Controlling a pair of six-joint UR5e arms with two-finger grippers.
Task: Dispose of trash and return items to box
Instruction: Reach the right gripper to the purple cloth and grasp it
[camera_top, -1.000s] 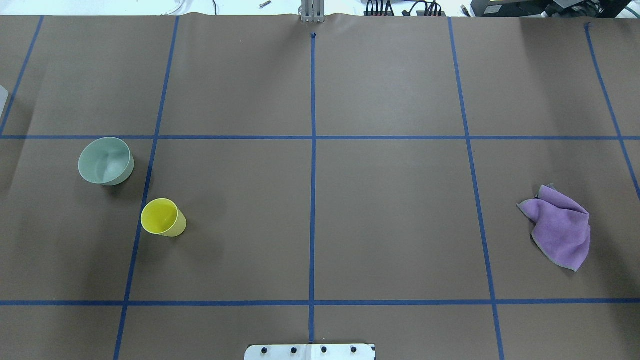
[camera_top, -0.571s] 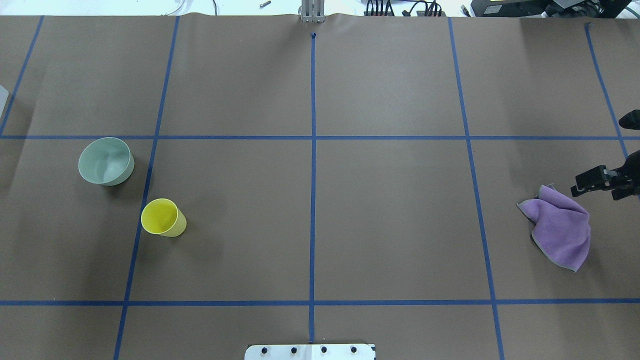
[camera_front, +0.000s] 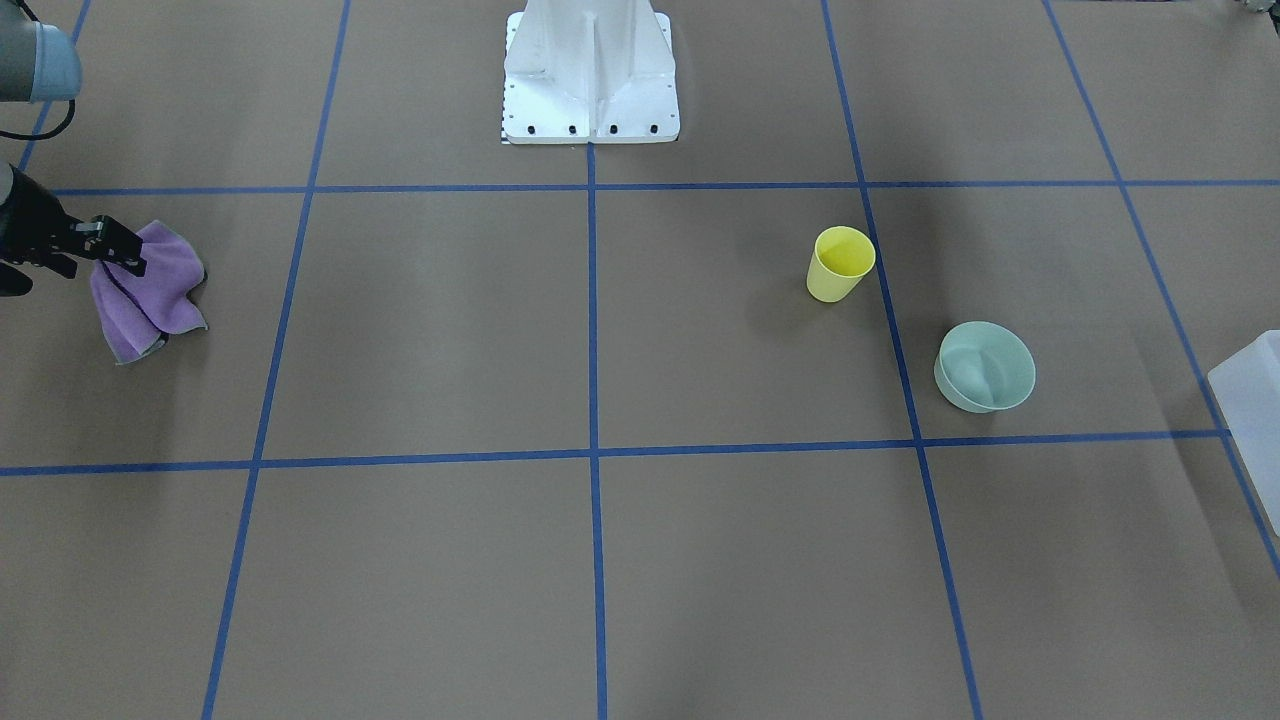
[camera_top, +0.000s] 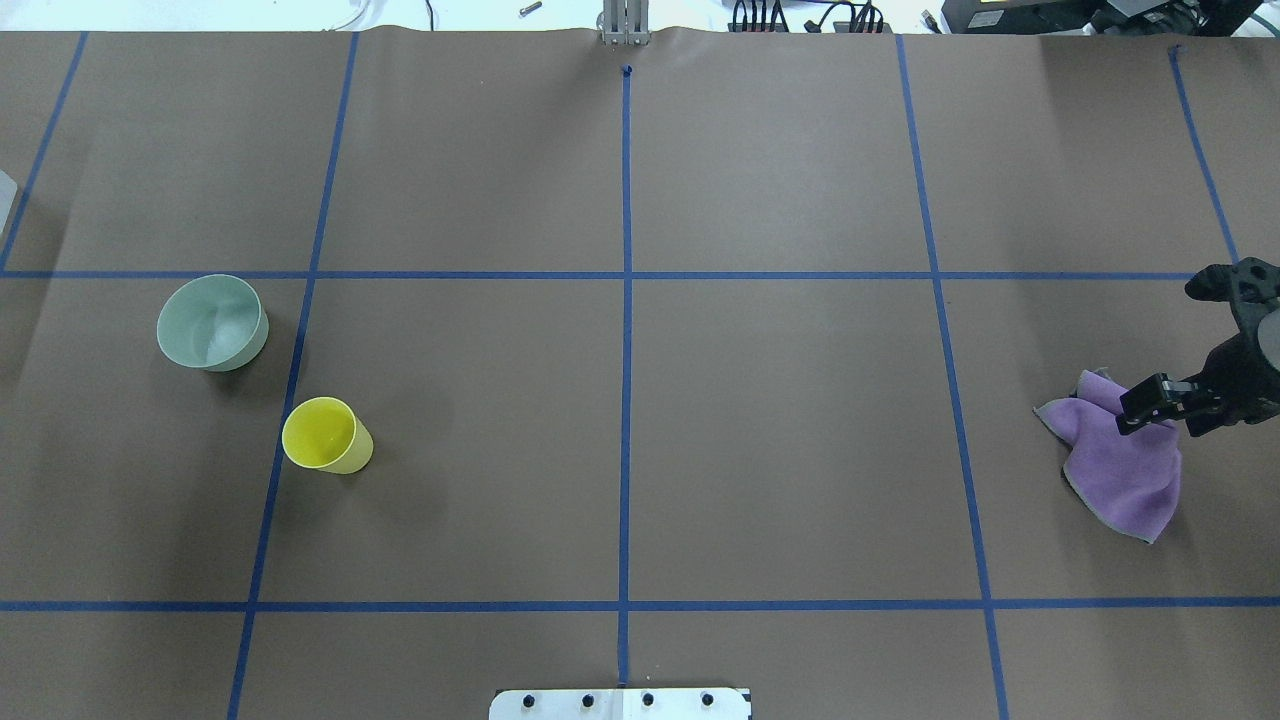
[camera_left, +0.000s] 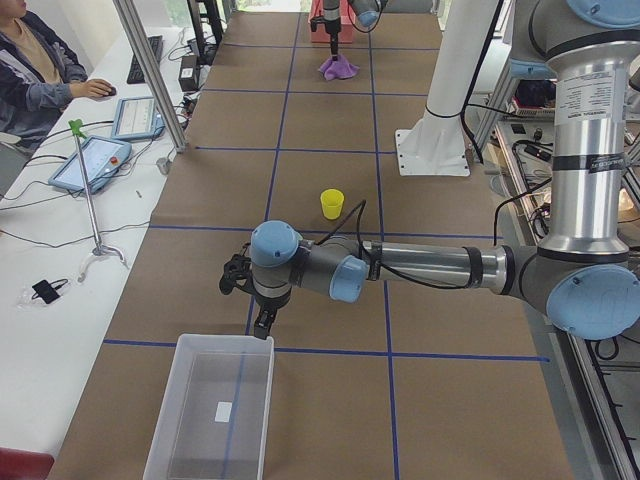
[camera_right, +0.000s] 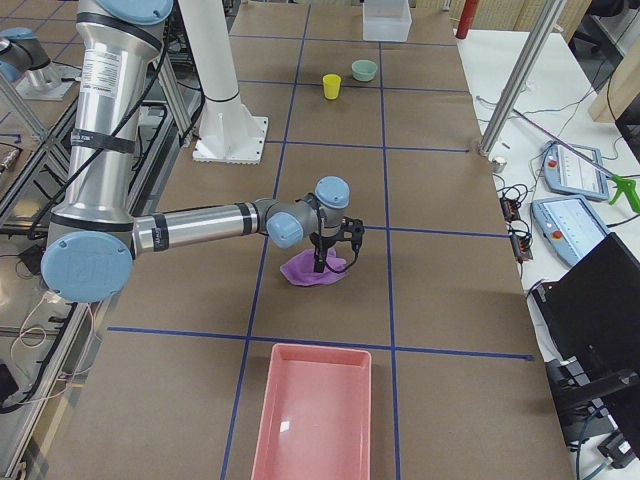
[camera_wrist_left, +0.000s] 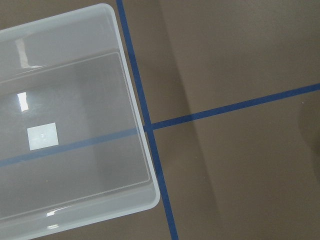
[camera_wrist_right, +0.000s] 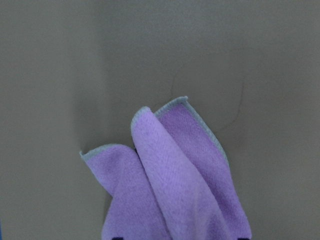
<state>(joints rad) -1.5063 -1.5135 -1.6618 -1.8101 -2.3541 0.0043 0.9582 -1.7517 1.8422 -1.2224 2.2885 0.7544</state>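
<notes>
Brown paper crossed by blue tape lines (camera_front: 590, 455) is covering the table (camera_front: 420, 330). Seen from across it, the right gripper (camera_front: 118, 252) is hanging over the upper edge of a crumpled purple cloth (camera_front: 150, 300) at the far left. A yellow cup (camera_front: 838, 265) is standing upright on the other half, with a pale green bowl (camera_front: 985, 367) near it but apart. The box (camera_front: 1255, 400) is just showing at the right edge, beyond the bowl. A white robot base (camera_front: 590, 70) is sitting at the top.

From overhead, the right gripper (camera_top: 1140, 410) is sitting over the cloth's (camera_top: 1125, 475) upper part, well apart from the cup (camera_top: 322, 435) and bowl (camera_top: 210, 322).

From the table's left end, the left gripper (camera_left: 262, 322) is pointing down just beside the box's (camera_left: 268, 410) short end. I cannot tell how its fingers are standing. An operator (camera_left: 30, 70) is sitting at a side desk.

From the right end, the right gripper (camera_right: 335, 255) is pointing down at the cloth (camera_right: 305, 272). A pink tray (camera_right: 318, 348) is lying nearer the camera. The box (camera_right: 385, 20) is standing at the table's far end.

The left wrist camera is looking down on a rounded corner of the box (camera_wrist_left: 145, 165), with two tape lines crossing just beside it.

In the right wrist view the cloth (camera_wrist_right: 175, 185) is filling the lower middle. Two dark fingertips (camera_wrist_right: 115, 238) are peeking in at the bottom edge, set wide, one on either side of the folds. Whether they are touching the fabric I cannot tell.
</notes>
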